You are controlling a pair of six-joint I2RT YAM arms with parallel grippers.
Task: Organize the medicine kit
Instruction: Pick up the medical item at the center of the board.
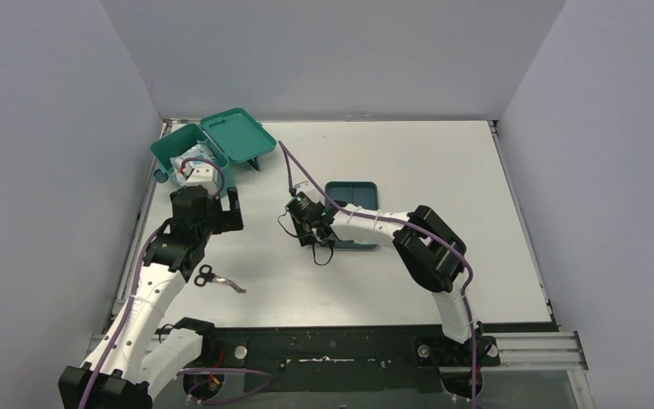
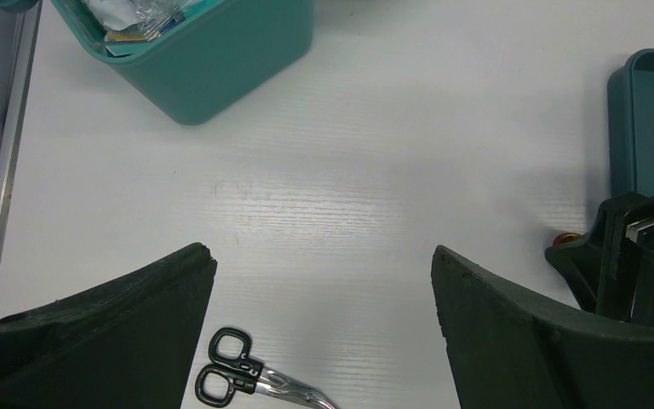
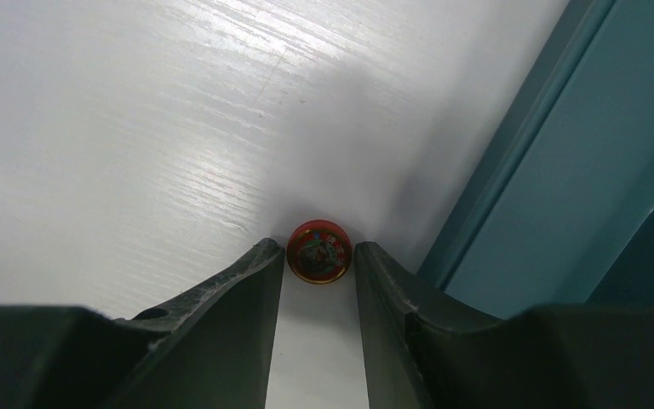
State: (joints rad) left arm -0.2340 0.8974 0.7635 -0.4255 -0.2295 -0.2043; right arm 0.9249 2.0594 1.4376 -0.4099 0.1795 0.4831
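The medicine kit (image 1: 189, 158) is a teal box at the back left, with its lid (image 1: 237, 136) open and packets inside; its corner (image 2: 221, 51) also shows in the left wrist view. My right gripper (image 3: 320, 257) points down at the table beside the tray and is partly open around a small red tin (image 3: 318, 249), not yet gripped between its fingertips. In the top view this gripper (image 1: 317, 245) hides the tin. My left gripper (image 2: 324, 256) hangs wide open over bare table, holding nothing. Black-handled scissors (image 2: 237, 373) lie just below it.
A flat, darker blue-teal divided tray (image 1: 353, 192) lies mid-table, right beside the red tin (image 2: 566, 239), and its wall (image 3: 562, 179) is close to the right finger. The scissors (image 1: 218, 279) lie near the left arm. Grey walls enclose the table.
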